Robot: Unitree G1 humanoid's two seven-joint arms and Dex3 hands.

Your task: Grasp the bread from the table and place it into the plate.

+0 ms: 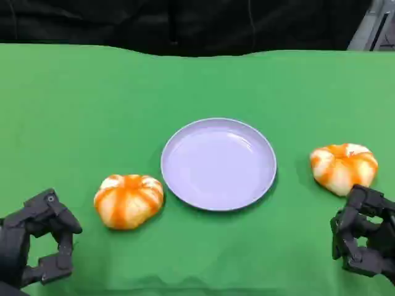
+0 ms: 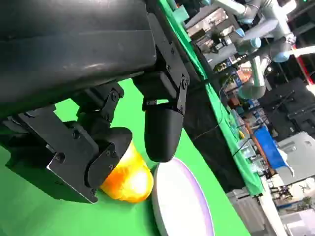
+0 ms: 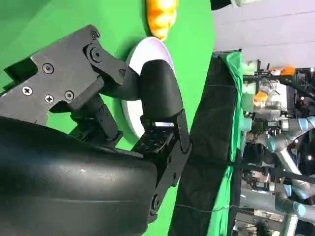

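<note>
You have the plate [image 1: 218, 164] at the middle of the green cloth [image 1: 74, 105], and it holds nothing; take it as your landmark. One bun [image 1: 128, 200] lies just beside the plate's left rim, a little nearer the robot, on the cloth; a second bun [image 1: 344, 167] lies to the plate's right, apart from the rim, level with the plate's middle.

Your left hand [image 1: 38, 239] sits well to the plate's left and nearer the robot, just left of the first bun and not touching it; its fingers are apart and it holds nothing. From the left wrist you see a fingertip [image 2: 162, 130] over the cloth, with that bun [image 2: 128, 178] and the plate's rim [image 2: 165, 206] past it.

Your right hand [image 1: 364, 231] sits to the plate's right and nearer the robot, just below the second bun; its fingers are bent but apart with nothing between them; whether they touch the bun you cannot tell. From the right wrist, the plate [image 3: 147, 49] shows behind the fingers [image 3: 157, 93], and the first bun [image 3: 160, 14] beyond it.
</note>
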